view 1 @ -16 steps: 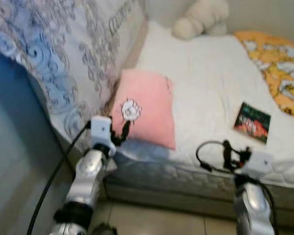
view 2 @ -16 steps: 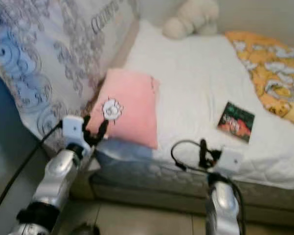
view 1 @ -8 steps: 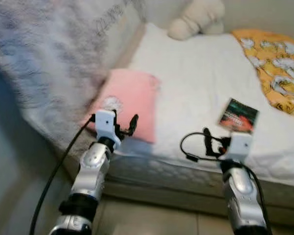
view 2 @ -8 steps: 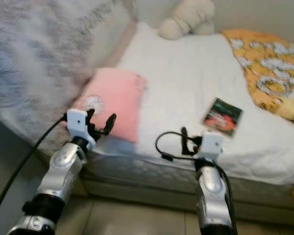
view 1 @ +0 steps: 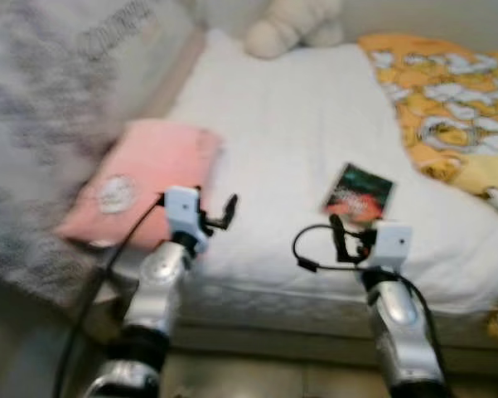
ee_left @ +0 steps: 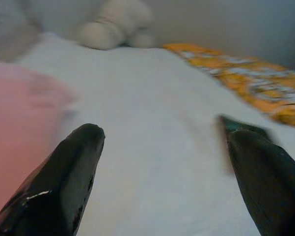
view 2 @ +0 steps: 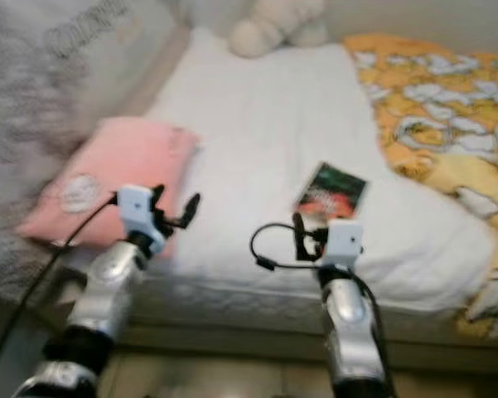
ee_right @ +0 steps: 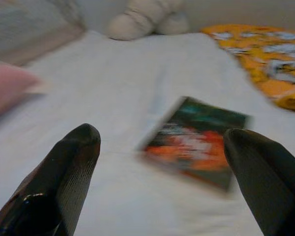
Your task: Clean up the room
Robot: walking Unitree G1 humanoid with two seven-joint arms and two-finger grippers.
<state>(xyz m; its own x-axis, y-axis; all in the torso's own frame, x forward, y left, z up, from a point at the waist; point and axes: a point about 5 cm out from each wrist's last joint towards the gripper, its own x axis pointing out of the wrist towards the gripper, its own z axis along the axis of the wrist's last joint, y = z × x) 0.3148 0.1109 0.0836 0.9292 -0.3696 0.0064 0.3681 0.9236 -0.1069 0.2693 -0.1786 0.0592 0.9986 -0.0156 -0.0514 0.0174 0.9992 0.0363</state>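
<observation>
A book (view 1: 359, 191) with a dark green and red cover is seen lying flat on the white sheet of the bed (view 1: 282, 124), close to the near edge and toward the right side, just inside the orange patterned blanket (view 1: 447, 91) that is spread along the right edge. A pink pillow (view 1: 137, 178) is laid at the left edge of the bed, near the near-left corner, and a cream plush toy (view 1: 294, 25) is propped at the far edge against the wall. A grey patterned cover (view 1: 41, 108) is draped beside the left edge.

The right gripper (ee_right: 162, 162) is held above the near edge of the bed, with the book just beyond its tips; its jaws are spread wide apart and nothing is held between them. The left gripper (view 1: 217, 214) is raised over the near edge between the pillow and the book, its jaws likewise apart and empty.

The tidying is judged to be at an early stage: the book has not yet been picked up, and the pillow, the plush toy and the blanket are presumably still to be put in order. The book appears to be the item being approached.
</observation>
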